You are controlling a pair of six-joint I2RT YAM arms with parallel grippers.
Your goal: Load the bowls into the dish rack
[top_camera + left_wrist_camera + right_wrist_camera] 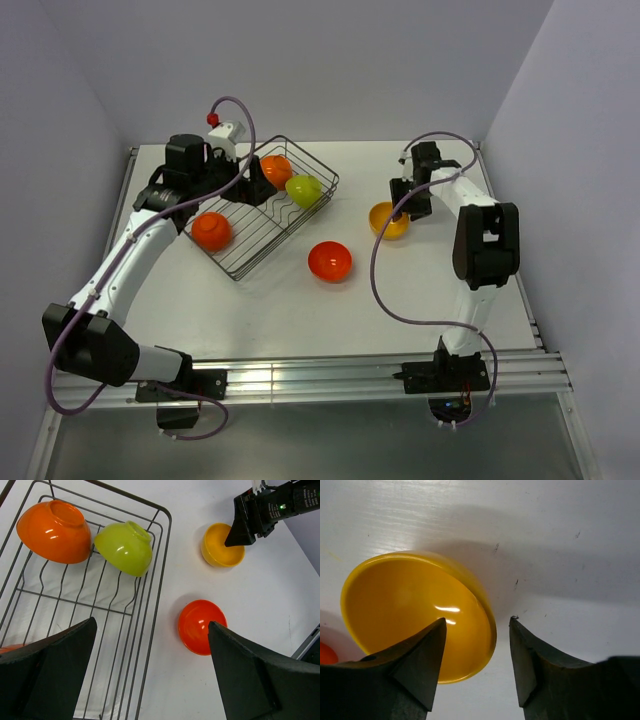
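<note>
The dish rack [262,232] stands at the back left; an orange bowl [275,169] and a lime green bowl [304,189] lie tipped at its far end, and another orange bowl [211,231] lies near its left side. A red-orange bowl [330,261] sits upright on the table. The yellow-orange bowl [389,220] sits upright at the right. My right gripper [477,625] is open, its jaws straddling the yellow bowl's rim [487,615], one finger inside. My left gripper [150,630] is open and empty above the rack's right edge [155,605].
Side walls close in the white table [300,310] on the left, right and back. An aluminium rail [320,370] runs along the near edge by both arm bases. A purple cable [385,290] hangs off the right arm.
</note>
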